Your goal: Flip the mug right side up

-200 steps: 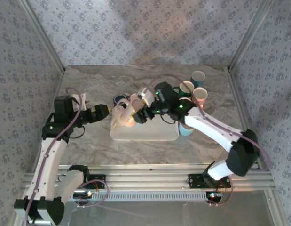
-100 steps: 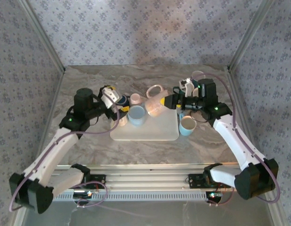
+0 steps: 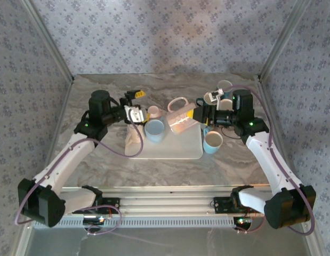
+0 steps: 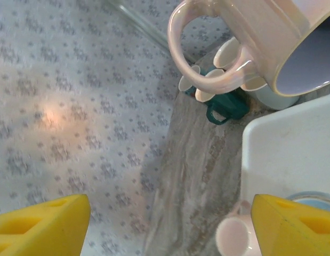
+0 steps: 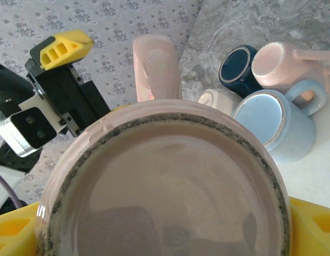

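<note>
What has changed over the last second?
The right claw, shut on the pink mug, has carried it rightward from the left end of the white tray to above its back edge. The left claw, open, swung away toward the back wall. The tray and the light blue mug beside its right edge stayed put.

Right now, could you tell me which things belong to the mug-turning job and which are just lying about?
In the job: pink mug, tilted in the right gripper; left gripper, open nearby.
Lying about: light blue mug on the white tray; small pink mug; dark blue mug; teal mug.
</note>
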